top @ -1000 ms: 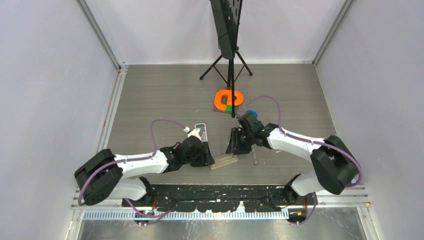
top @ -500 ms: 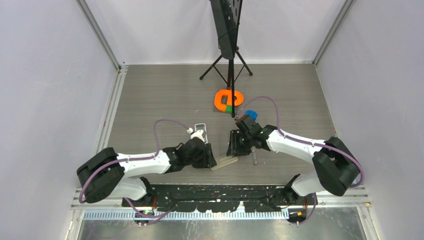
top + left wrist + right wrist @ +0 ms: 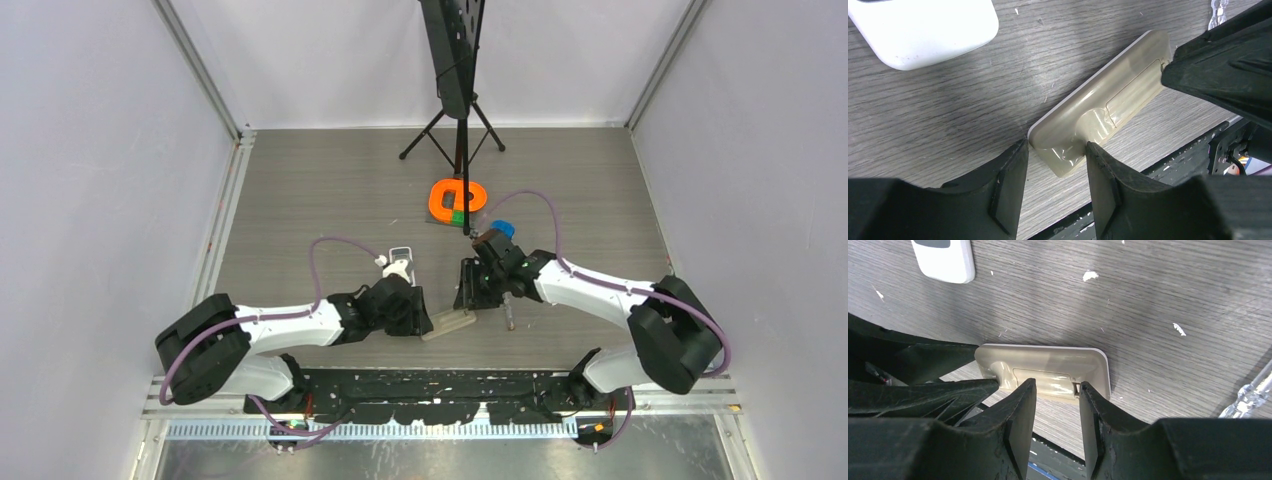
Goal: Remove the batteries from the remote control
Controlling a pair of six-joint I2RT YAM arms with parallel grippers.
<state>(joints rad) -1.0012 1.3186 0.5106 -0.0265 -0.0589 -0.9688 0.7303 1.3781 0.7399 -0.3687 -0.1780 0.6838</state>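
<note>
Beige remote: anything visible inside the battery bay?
No. The beige remote lies back-up on the table with its battery cover closed. Whatever is inside is covered, and no batteries show.

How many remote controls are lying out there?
2. A beige remote lies face-down near the front, in the middle. A white remote lies just behind it, to the left. More could be hidden from view.

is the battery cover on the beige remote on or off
On: the beige remote lies back up with its battery cover seated flush, compartment not exposed.
</note>
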